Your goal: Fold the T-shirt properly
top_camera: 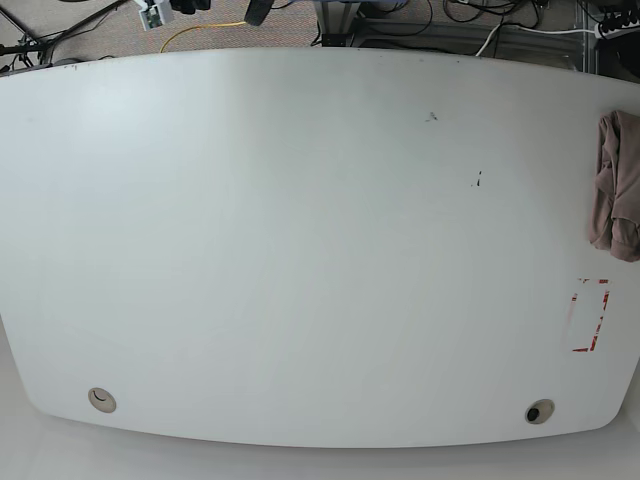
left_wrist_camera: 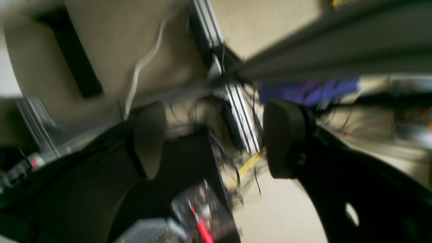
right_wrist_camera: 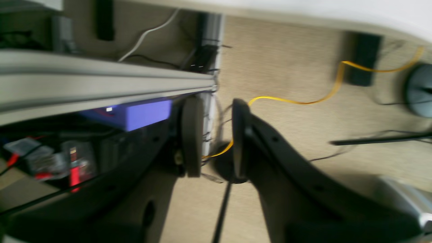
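T-shirt (top_camera: pixel 618 185) bunched at white table (top_camera: pixel 300 250) edge, left pincer (left_wrist_camera: pixel 216 140) released, right pincer (right_wrist_camera: pixel 212 140) slightly parted, empty, beige carpet (right_wrist_camera: pixel 287 60)

White table (top_camera: pixel 300 250); yellow cable (right_wrist_camera: pixel 297 101) on carpet; red tape marks (top_camera: pixel 590 315).

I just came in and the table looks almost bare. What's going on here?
Nothing is being handled right now. The T-shirt lies bunched up at the far right edge of the white table in the base view, not folded. Both wrist cameras look at carpet, cables and frame rails, not cloth. The left gripper is open and empty; the right gripper has a narrow gap and holds nothing.
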`<state>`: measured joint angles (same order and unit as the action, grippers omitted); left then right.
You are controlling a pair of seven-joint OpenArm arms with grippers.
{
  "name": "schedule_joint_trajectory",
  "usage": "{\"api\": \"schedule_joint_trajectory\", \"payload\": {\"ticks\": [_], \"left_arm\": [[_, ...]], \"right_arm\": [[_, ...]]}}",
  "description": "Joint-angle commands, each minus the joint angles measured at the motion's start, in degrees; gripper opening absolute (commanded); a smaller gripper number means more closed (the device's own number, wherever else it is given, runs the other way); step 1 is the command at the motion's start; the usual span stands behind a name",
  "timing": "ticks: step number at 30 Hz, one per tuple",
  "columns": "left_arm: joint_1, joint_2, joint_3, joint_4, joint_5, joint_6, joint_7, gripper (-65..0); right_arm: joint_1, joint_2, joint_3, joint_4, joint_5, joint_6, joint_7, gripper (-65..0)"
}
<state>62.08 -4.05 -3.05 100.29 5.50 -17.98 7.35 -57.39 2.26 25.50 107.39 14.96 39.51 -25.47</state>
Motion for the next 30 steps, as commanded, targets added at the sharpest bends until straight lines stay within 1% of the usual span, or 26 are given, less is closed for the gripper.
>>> {"api": "schedule_joint_trajectory", "payload": {"ticks": [1, 2, 5, 8, 11, 15, 21, 25, 30], "left_arm": [[-1.6, 0.1, 0.3, -5.7, -0.4, 0.2, -1.6, -23.1], [-2.6, 0.1, 0.3, -8.2, -0.4, 0.2, -1.8, -23.1], [-7.2, 0.2, 0.3, -17.8, -0.4, 0.3, -3.4, -23.2], [-11.6, 0.2, 0.3, -26.4, -0.4, 0.3, -5.3, -23.2], [-16.6, 0.3, 0.3, -35.7, -0.4, 0.4, -6.1, -23.3], [-23.0, 0.3, 0.3, -45.3, -0.4, 0.4, -6.1, -23.5], [-30.0, 0.3, 0.3, -55.9, -0.4, 0.4, -6.1, -23.5], [-35.2, 0.1, 0.3, -63.2, -0.4, 0.4, -6.1, -23.5], [-40.9, -0.1, 0.0, -72.1, -0.4, 0.5, -6.2, -23.5]], "right_arm": [[-1.0, -0.5, -1.6, -6.1, -1.7, 0.5, 0.4, -51.4], [-0.7, -0.5, -2.2, -8.3, -2.2, 0.5, 1.0, -51.4], [2.0, -0.5, -3.6, -16.0, -3.8, 0.5, 5.8, -51.4], [4.4, -0.5, -3.8, -22.9, -6.2, 0.5, 7.8, -51.4], [8.5, -0.6, -3.8, -30.5, -8.2, 0.5, 8.2, -51.4], [13.6, -0.4, -3.3, -37.9, -10.3, 0.5, 8.2, -51.4], [17.7, -0.5, -3.5, -41.8, -12.4, 0.5, 8.2, -51.4], [20.1, -0.6, -3.8, -44.8, -13.2, -1.7, 8.2, -51.4], [23.9, -0.5, -3.8, -49.4, -13.2, -2.2, 8.2, -51.4]]}}
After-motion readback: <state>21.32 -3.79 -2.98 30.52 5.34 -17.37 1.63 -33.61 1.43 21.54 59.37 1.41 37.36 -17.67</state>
